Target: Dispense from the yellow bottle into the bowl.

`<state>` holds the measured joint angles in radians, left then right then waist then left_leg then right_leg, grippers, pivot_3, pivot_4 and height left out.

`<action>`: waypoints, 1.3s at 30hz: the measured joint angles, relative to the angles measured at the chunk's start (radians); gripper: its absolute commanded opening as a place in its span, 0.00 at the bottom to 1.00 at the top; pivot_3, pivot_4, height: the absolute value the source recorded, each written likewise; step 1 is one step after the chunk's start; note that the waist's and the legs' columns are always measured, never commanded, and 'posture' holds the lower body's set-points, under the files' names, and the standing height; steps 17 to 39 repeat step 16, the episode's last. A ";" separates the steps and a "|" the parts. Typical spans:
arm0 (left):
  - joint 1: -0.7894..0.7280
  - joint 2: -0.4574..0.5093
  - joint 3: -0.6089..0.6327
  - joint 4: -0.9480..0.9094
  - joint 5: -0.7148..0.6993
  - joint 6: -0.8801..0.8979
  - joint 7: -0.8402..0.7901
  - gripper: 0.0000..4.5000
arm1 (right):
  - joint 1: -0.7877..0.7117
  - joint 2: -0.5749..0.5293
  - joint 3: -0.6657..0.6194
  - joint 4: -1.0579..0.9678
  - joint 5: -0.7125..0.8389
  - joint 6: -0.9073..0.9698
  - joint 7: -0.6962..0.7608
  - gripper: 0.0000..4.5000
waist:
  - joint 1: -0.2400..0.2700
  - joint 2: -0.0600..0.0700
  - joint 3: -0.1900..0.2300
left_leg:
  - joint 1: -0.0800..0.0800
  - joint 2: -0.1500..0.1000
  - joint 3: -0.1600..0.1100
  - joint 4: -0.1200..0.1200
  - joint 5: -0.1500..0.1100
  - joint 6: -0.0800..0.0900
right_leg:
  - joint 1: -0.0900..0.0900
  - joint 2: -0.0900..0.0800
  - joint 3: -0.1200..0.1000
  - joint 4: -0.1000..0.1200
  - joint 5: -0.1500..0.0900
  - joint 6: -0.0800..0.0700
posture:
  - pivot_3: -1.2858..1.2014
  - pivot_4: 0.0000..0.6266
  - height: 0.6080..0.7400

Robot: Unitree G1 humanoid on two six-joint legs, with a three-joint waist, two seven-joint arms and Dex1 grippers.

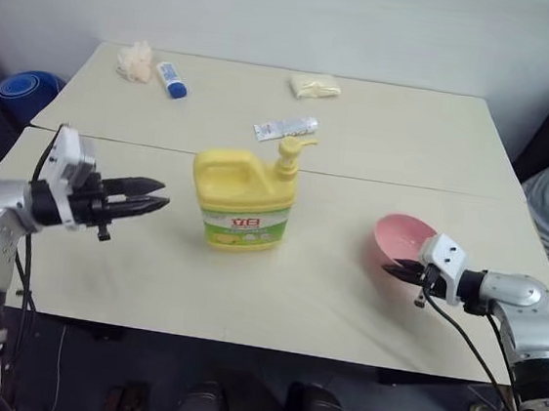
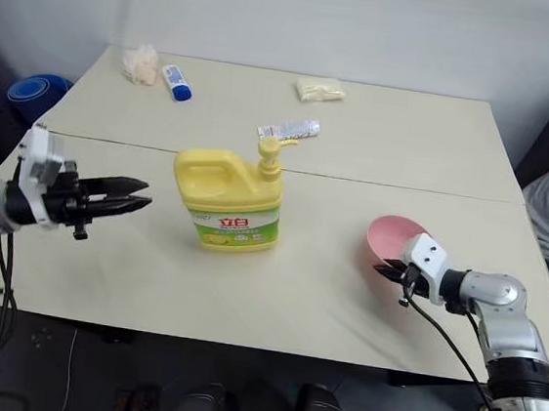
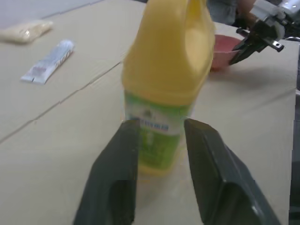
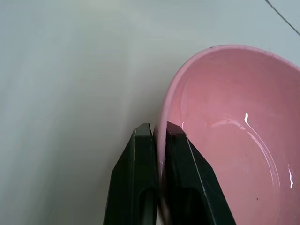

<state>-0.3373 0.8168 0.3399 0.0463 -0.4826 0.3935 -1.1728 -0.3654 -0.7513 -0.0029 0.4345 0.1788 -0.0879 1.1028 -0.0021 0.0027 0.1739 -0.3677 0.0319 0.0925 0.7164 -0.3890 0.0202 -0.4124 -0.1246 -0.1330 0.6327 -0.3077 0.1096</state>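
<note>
Head view: yellow bottle [image 1: 243,202] stands upright mid-table [image 1: 379,148], pump top at its 12, nozzle aimed toward 2 o'clock. L gripper [image 1: 152,198] sits at the bottle's 9 o'clock, near but apart, fingers slightly parted, nothing between them, pointing level at the handle side. Bowl [image 1: 400,240] at the bottle's 3–4 o'clock, well apart, tilted on edge w/ the R gripper [image 1: 403,270] clamped on its near rim. Clutter at far edge: blue-and-white tube [image 1: 172,79], sachet [image 1: 285,127], crumpled bits; not in play.

L wrist view: bottle dead ahead between the two fingers [image 3: 115,183], still clear of both; its long axis vertical, so the jaws would close across the body's width. R gripper and bowl visible beyond it.

R wrist view: fingers [image 4: 143,180] pinch the pink rim, one outside, one inside; bowl wall thin, grip looks narrow.

Judgement: L arm is nearer the bottle; next move turns on bringing bowl under the nozzle, i.e. toward 9–10 o'clock from R gripper.
</note>
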 measured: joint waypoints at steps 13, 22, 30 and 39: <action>0.384 -0.187 0.012 -0.072 0.118 -0.427 0.119 1.00 | 0.259 0.059 -0.126 -0.304 0.270 -0.166 0.152 0.99 | 0.001 0.001 0.000 | 0.003 0.000 0.000 -0.002 0.000 0.001 | 0.003 -0.001 -0.001 -0.002 0.000 0.000 | 0.52 0.24 1.00; 0.442 -0.205 0.003 -0.072 0.168 -0.493 0.159 1.00 | 0.340 0.100 -0.122 -0.404 0.284 -0.174 0.141 0.99 | 0.003 0.000 0.000 | 0.005 -0.001 0.000 -0.002 -0.001 0.001 | 0.004 -0.002 0.000 0.000 0.000 0.000 | 0.52 0.24 1.00; 0.442 -0.205 0.003 -0.072 0.168 -0.493 0.159 1.00 | 0.340 0.100 -0.122 -0.404 0.284 -0.174 0.141 0.99 | 0.003 0.000 0.000 | 0.005 -0.001 0.000 -0.002 -0.001 0.001 | 0.004 -0.002 0.000 0.000 0.000 0.000 | 0.52 0.24 1.00; 0.442 -0.205 0.003 -0.072 0.168 -0.493 0.159 1.00 | 0.340 0.100 -0.122 -0.404 0.284 -0.174 0.141 0.99 | 0.003 0.000 0.000 | 0.005 -0.001 0.000 -0.002 -0.001 0.001 | 0.004 -0.002 0.000 0.000 0.000 0.000 | 0.52 0.24 1.00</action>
